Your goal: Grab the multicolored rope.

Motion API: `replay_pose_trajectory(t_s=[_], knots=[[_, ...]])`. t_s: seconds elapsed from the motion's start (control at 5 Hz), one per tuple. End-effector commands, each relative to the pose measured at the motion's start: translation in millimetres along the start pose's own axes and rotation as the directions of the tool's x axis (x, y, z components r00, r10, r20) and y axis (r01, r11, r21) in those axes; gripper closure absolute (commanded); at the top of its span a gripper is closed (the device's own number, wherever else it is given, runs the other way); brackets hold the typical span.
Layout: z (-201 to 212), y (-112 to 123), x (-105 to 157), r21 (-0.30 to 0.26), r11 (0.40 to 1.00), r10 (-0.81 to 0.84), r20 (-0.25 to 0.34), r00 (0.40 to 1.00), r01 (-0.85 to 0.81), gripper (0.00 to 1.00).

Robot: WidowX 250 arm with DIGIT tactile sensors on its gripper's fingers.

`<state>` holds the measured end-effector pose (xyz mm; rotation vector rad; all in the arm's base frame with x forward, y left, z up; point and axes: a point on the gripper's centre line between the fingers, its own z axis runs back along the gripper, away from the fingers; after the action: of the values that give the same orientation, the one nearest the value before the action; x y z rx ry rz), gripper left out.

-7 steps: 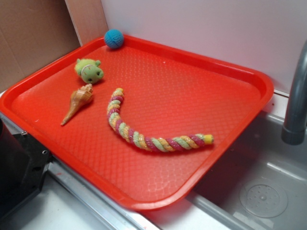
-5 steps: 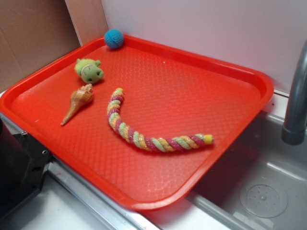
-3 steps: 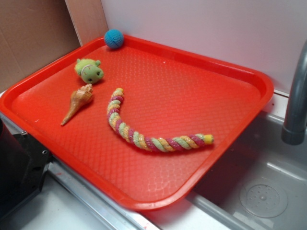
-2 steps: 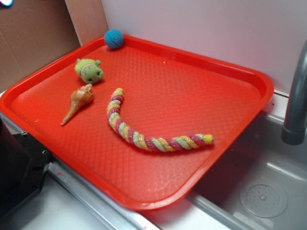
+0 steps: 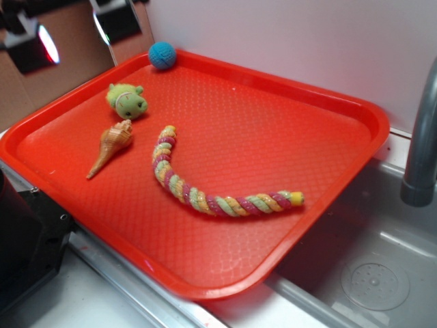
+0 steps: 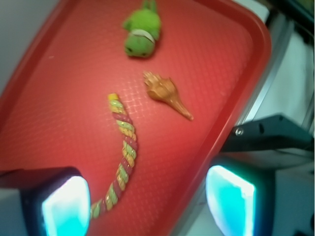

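Exterior: multicolored rope (image 5: 205,195) curves, yellow end rightward.

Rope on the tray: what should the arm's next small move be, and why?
Probably travel down toward the middle of the rope. The gripper hangs high above the tray's left side, jaws apart, holding nothing. The rope lies free, clear of the shell and green toy.

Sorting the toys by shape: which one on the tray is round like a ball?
The blue ball at the tray's far corner; the other toys are long or lumpy.
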<state>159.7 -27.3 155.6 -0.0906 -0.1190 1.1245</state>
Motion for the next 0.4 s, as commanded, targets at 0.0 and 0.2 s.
replay_pose_trajectory(t_s=[0.0,0.2], knots=[[-63.9,-13.1,-5.9,0.022,0.997,0.07,0.038,0.997,-0.071,0.0],[-95.4,-14.6,-8.5,0.053,0.996,0.074,0.028,0.997,-0.075,0.0]])
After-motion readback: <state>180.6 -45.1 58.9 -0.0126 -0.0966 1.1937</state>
